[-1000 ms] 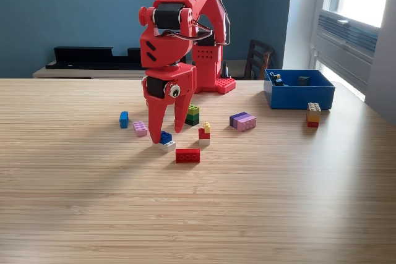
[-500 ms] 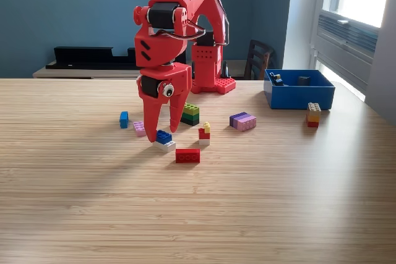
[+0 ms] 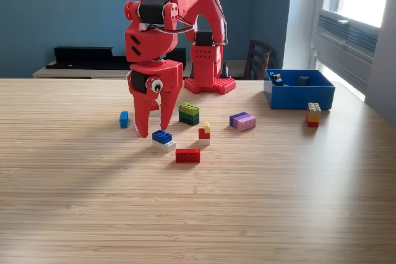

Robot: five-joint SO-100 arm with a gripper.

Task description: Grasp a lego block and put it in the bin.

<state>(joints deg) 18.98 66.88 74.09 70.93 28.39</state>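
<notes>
Centrally, gripper (image 3: 154, 129) hangs tips-down, narrowly parted, holding nothing.
Blue-white block (image 3: 163, 140) just lower right; bin (image 3: 299, 96) far right.

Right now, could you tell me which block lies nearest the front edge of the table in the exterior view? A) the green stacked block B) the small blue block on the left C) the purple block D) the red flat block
D: the red flat block sits lowest in the exterior view, in front of the blue-and-white block and all the others.
</notes>
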